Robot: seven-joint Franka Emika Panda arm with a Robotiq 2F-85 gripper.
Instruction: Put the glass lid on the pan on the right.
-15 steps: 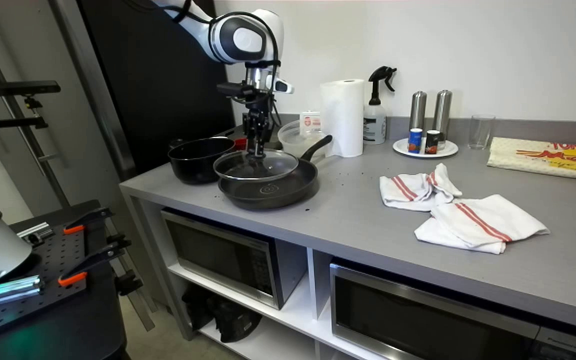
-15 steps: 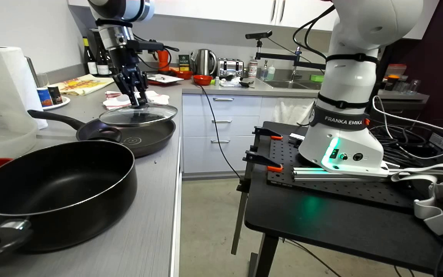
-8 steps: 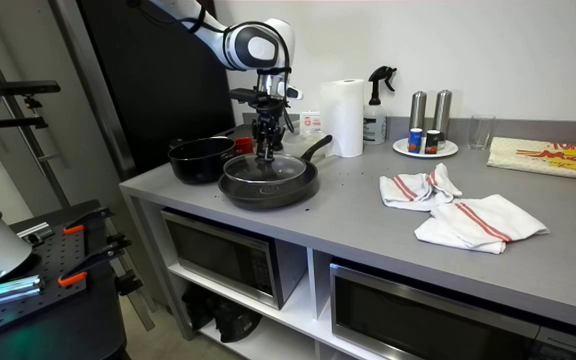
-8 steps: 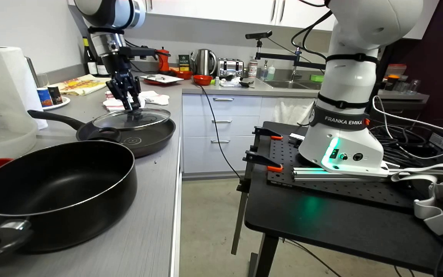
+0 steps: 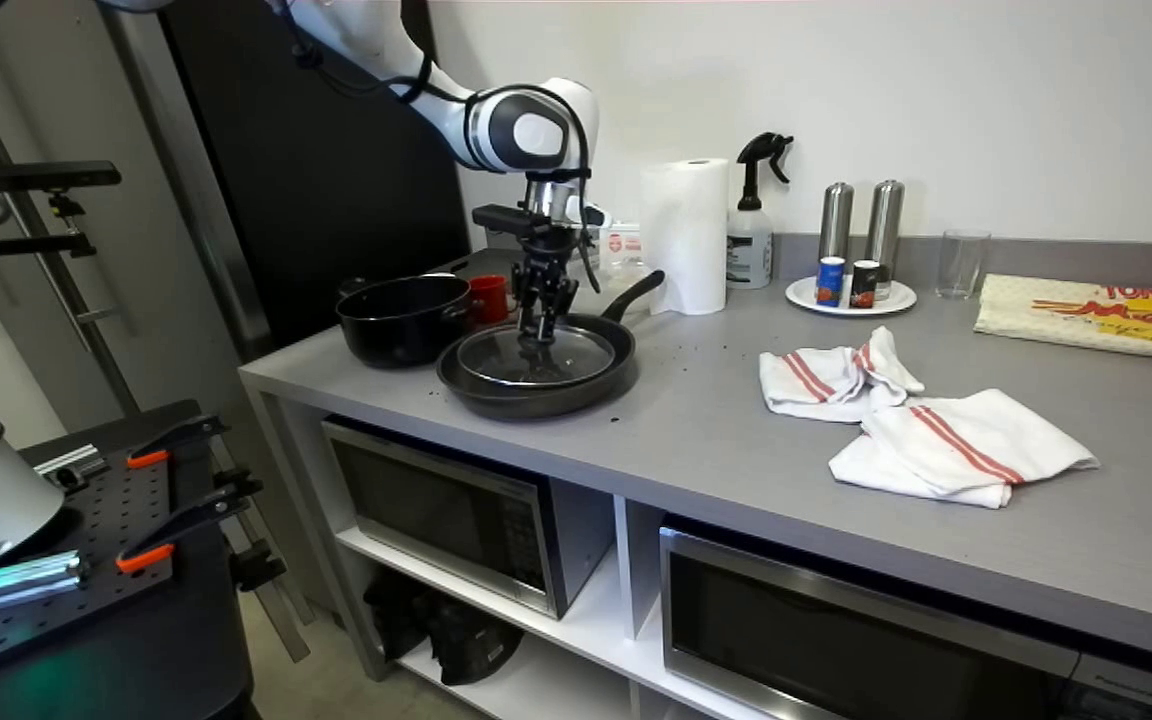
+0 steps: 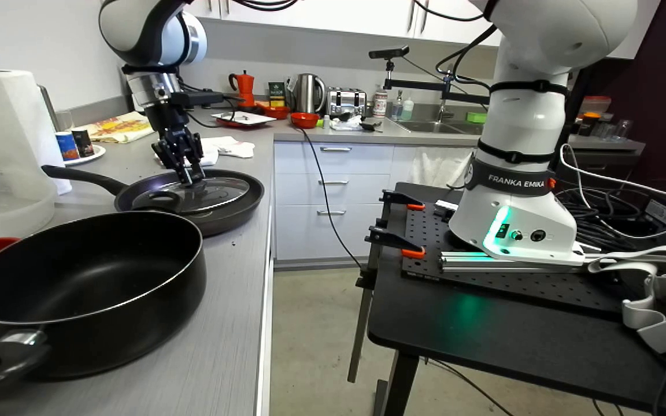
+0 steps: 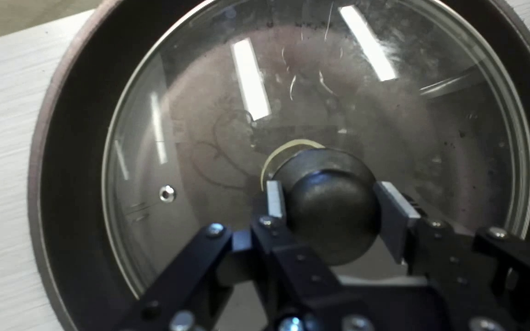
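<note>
Wrist view: clasps the dark knob (image 7: 327, 216) of the glass lid (image 7: 302, 110) in the hand (image 7: 331, 204), presumably for a level set-down; holds the lid inside the pan (image 7: 69, 151), seemingly because too narrow to span it; hard to say if touching bottom.

The gripper (image 7: 333, 202) clasps the glass lid (image 7: 302, 110) by its knob (image 7: 331, 216) within the pan (image 7: 74, 165).
</note>
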